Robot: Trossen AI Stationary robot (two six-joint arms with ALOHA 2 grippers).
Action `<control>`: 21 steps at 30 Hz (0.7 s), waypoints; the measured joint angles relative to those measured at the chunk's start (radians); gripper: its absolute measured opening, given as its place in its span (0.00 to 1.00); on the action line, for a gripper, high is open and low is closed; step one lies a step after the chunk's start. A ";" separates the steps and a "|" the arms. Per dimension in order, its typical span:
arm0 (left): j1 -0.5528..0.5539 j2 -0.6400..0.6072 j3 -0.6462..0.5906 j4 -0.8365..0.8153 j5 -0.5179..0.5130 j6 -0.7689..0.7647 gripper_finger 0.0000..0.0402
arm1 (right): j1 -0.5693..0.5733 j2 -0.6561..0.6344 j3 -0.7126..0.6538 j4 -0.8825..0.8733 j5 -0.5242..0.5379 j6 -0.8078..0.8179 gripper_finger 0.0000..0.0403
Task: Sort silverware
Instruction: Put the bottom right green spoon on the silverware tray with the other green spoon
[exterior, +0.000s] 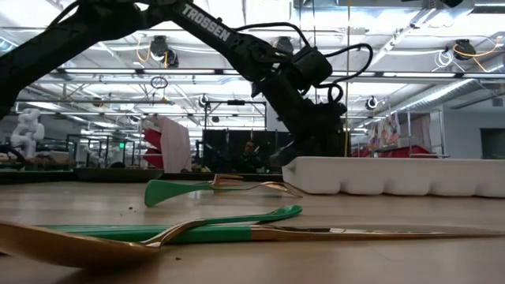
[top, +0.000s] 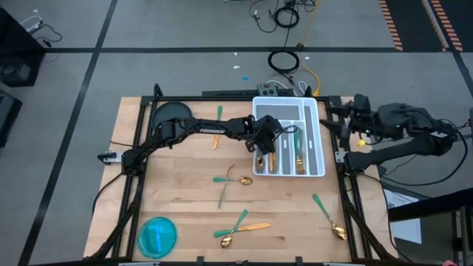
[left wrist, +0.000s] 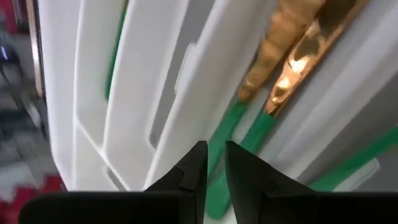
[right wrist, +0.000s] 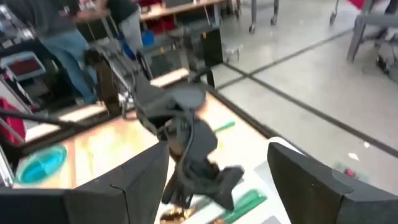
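The step in hand looks like a drop-off into the white compartment tray (top: 320, 111): the left gripper (top: 266, 139) hangs over the tray's left compartments, and in the left wrist view its 2 dark fingers (left wrist: 189, 171) stand narrow, nearly together with only a slim gap, and a teal handle shows between them, so I judge a piece has just been let go or is about to be nudged. Directly beneath lie 2 teal-handled pieces (left wrist: 249, 124) side by side in one slot, gold heads at one end and handles toward the fingers, long axes running along the compartment. The right gripper (right wrist: 217, 180) waits off the table's right edge, its jaws spread wide and empty. The remaining silverware is loose on the wooden table (top: 185, 192): a crossed pair (top: 230, 182) just left of the tray's near corner, another crossed pair (top: 240, 227) near the front edge, a spoon (top: 327, 216) at the front right lying diagonally with its bowl toward the front, and 1 piece (top: 218, 127) at the back, its long axis running front to back with the green handle rearward. The blue bowl (top: 157, 236) sits at the front left. The next move, I judge, calls for lifting clear of the tray walls and reaching for the nearest crossed pair, taking 1 piece without dragging its partner.
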 joint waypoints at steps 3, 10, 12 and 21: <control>-0.004 0.001 0.004 -0.007 -0.058 -0.068 0.16 | 0.000 0.013 0.000 0.002 -0.027 0.002 0.66; -0.019 -0.014 0.003 -0.031 -0.153 -0.149 0.16 | 0.000 0.011 0.000 0.041 -0.023 -0.001 0.66; -0.031 -0.039 0.000 -0.053 -0.187 -0.172 0.16 | 0.000 0.009 0.000 0.046 -0.024 0.003 0.66; -0.053 -0.363 0.002 -0.273 -0.187 -0.756 0.16 | 0.000 0.007 0.000 0.108 -0.041 -0.020 0.66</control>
